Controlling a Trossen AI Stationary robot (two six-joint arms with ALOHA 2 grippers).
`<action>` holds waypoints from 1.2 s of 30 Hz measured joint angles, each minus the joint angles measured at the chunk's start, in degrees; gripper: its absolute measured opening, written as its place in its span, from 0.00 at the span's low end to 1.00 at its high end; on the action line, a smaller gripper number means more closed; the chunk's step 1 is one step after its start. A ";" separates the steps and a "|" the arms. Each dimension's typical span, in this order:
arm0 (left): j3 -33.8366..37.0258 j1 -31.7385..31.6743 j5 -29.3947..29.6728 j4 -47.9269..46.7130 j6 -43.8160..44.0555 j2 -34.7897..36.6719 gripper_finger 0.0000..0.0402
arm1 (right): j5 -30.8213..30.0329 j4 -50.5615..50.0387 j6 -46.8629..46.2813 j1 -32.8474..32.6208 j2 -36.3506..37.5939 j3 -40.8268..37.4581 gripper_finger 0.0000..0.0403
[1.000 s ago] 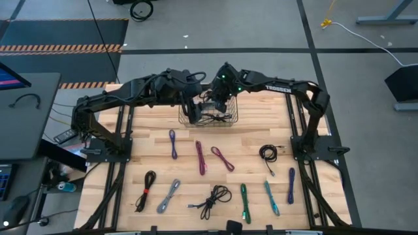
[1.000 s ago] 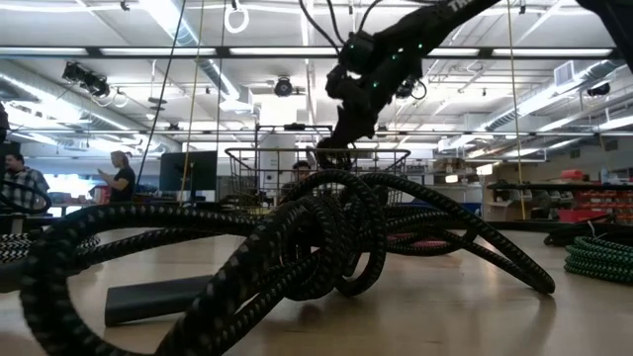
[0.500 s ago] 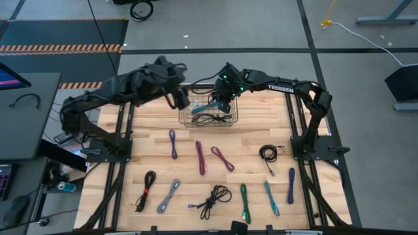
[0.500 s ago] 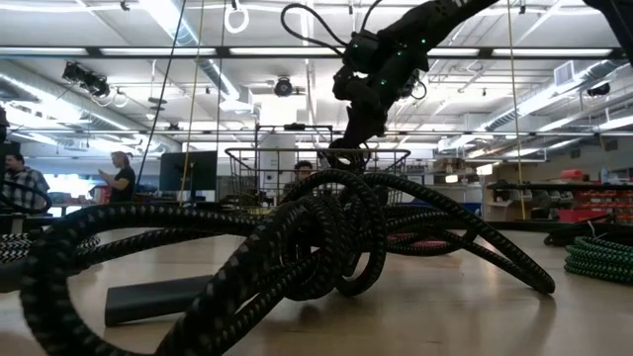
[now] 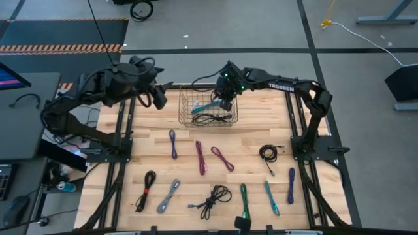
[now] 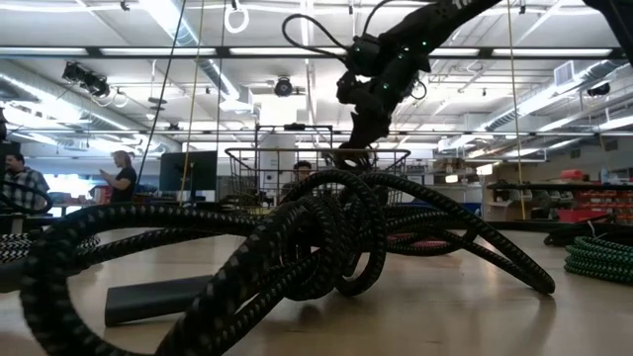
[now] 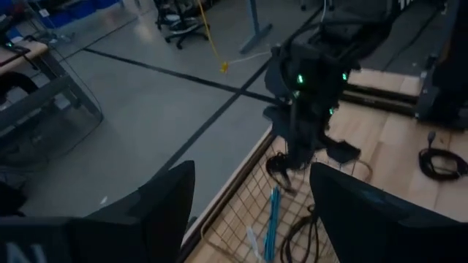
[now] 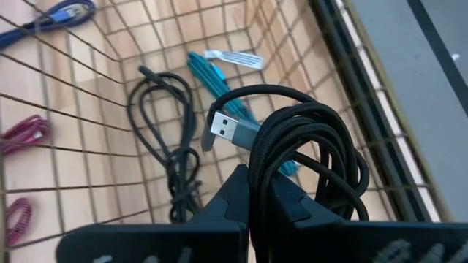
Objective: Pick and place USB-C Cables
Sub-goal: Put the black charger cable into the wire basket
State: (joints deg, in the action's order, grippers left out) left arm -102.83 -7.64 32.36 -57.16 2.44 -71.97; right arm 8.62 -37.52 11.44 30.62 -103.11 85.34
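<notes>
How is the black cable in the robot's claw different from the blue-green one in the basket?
The black cable is pinched in the right gripper, up over the basket; the teal cable lies flat on the basket's floor. The black cable is looped in a bundle; the teal cable is a straight strip. Both are braided cords.

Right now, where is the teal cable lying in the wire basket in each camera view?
High view: teal cable in the wire basket, beside the right gripper.
Low view: not discernible.
Left wrist view: near the bottom middle.
Right wrist view: upper middle, behind the held black cable.
Shared landmark: the basket.
</notes>
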 joint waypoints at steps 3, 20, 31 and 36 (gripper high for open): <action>-0.02 0.00 -0.01 -0.01 0.02 0.20 0.69 | -0.40 0.01 -0.63 0.63 0.00 0.00 0.04; 0.01 0.00 -0.04 -0.29 0.33 -0.04 0.69 | -1.47 -1.24 -0.38 0.21 -6.04 -0.07 0.04; 0.01 0.00 -0.11 -0.51 0.42 -0.04 0.69 | -1.51 -2.15 -0.26 0.47 -6.62 -0.07 0.04; 0.01 0.00 -0.10 -0.55 0.44 -0.04 0.69 | -1.03 -2.45 0.62 0.59 -6.62 -0.07 0.09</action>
State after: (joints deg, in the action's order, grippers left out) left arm -102.83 -7.64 32.26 -57.71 2.87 -72.01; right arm 7.60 -39.97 12.06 31.21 -109.73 85.27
